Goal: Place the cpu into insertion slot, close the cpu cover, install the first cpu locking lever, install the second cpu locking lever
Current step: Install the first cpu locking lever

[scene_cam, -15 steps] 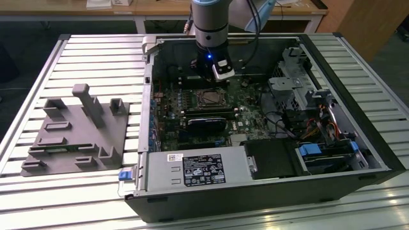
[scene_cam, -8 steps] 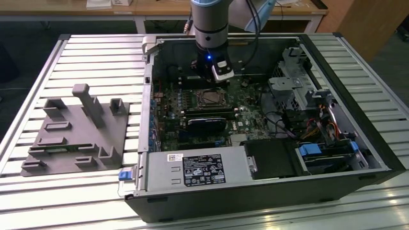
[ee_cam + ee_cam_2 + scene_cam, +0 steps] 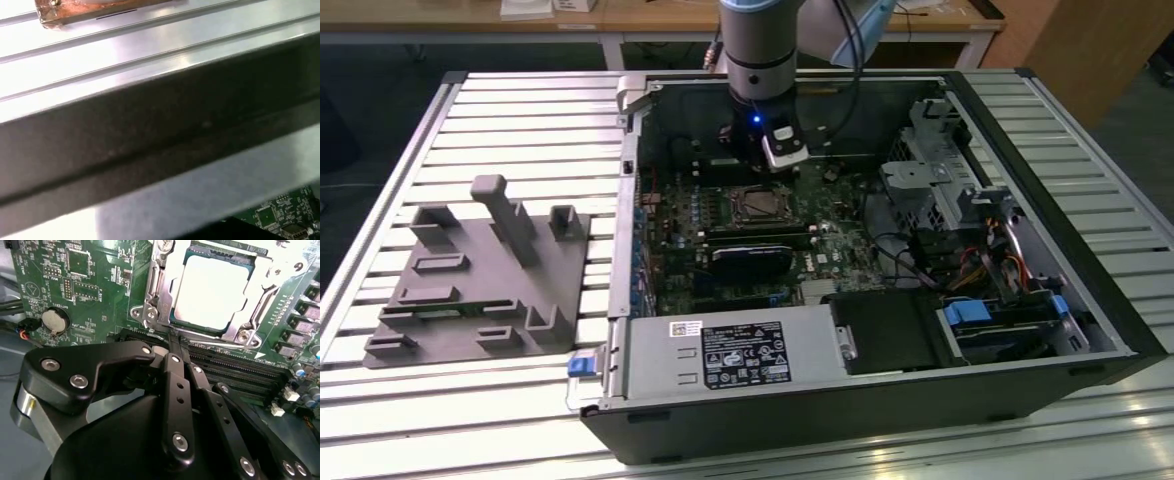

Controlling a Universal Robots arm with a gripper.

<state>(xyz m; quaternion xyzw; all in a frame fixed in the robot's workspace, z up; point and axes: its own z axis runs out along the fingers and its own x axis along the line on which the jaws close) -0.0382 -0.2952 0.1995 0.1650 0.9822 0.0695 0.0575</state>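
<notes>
In the second wrist view, the claw (image 3: pixel 170 340) was clenched, fingertips together at the edge of the cpu cover (image 3: pixel 159 287). Beyond it, the cpu (image 3: pixel 210 290) lay under the closed cover. In the exterior view, the insertion slot (image 3: pixel 755 205) sat at six o'clock of the claw.

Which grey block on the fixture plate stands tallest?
The narrow grey post near the flat grey fixture plate's middle; it rises above the squat blocks around it.

Ribbed aluminium table (image 3: pixel 507 120), pale wooden bench (image 3: pixel 667 15) on white legs behind, dark floor (image 3: pixel 374 80), brown wooden panel (image 3: pixel 1087 50) at the exterior view's right.
</notes>
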